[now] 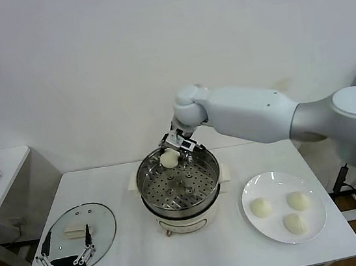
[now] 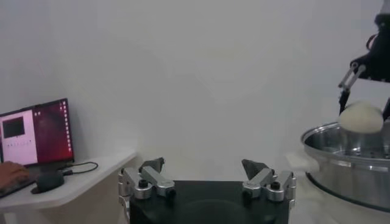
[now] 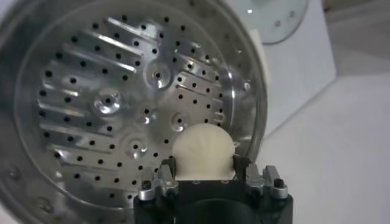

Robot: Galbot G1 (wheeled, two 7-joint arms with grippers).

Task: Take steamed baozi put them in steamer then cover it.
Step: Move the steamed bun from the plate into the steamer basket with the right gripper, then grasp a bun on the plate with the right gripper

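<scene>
My right gripper (image 1: 170,155) is shut on one cream-white baozi (image 1: 169,159) and holds it over the tray of the shiny steamer (image 1: 147,191). In the right wrist view the baozi (image 3: 203,152) sits between the fingers above the perforated tray (image 3: 85,103), which holds no buns. Three more baozi (image 1: 261,207) lie on the white plate (image 1: 256,224) at the right. The glass cover (image 1: 100,238) with its cream handle (image 1: 75,232) lies flat on the table at the left. My left gripper (image 1: 65,255) is open and empty just in front of the cover.
The steamer stands on a cream electric base (image 1: 183,223) at the table's middle. A small white side table (image 1: 2,166) with a cable stands at the far left. In the left wrist view a laptop (image 2: 35,132) and a mouse (image 2: 49,181) sit on a side desk.
</scene>
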